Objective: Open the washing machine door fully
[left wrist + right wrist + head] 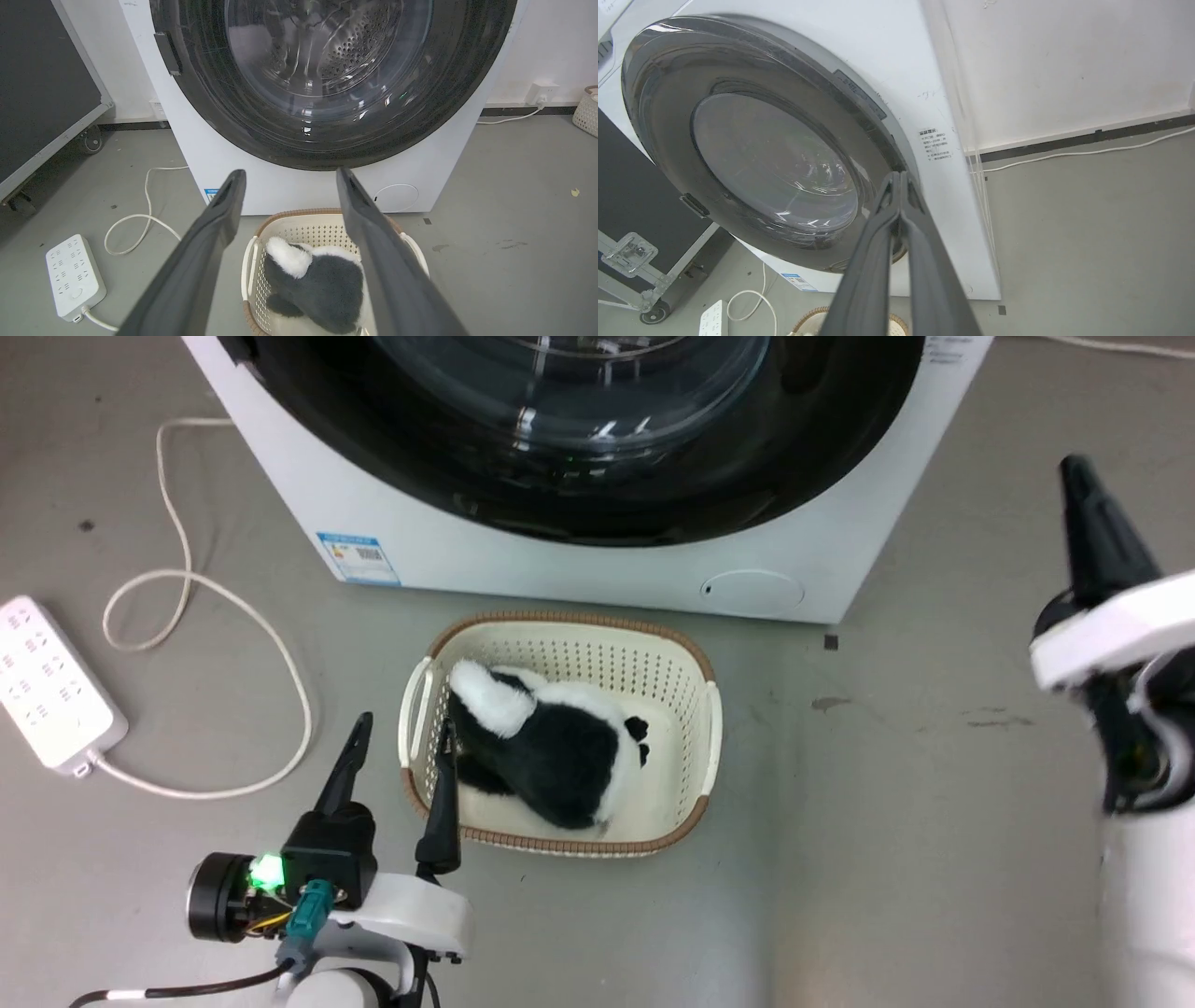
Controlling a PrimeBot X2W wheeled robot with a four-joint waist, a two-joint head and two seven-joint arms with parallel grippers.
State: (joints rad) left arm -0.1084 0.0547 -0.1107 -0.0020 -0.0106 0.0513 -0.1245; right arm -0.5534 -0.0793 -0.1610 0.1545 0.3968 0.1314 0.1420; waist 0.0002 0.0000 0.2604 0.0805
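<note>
Nearest us, L gripper [405,721] hung w/ fingers spread over the basket [560,623] rim, plush toy [551,751] inside. We noted R gripper [899,173] off to the right, fingers pressed together, empty. Beyond the basket, washing machine door [261,128] sat shut, flush w/ the machine's front.

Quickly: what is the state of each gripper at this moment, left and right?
Left gripper: open, holding nothing.
Right gripper: closed, holding nothing.

The washing machine door [329,65], glossy black with bulging glass, sits closed.
</note>
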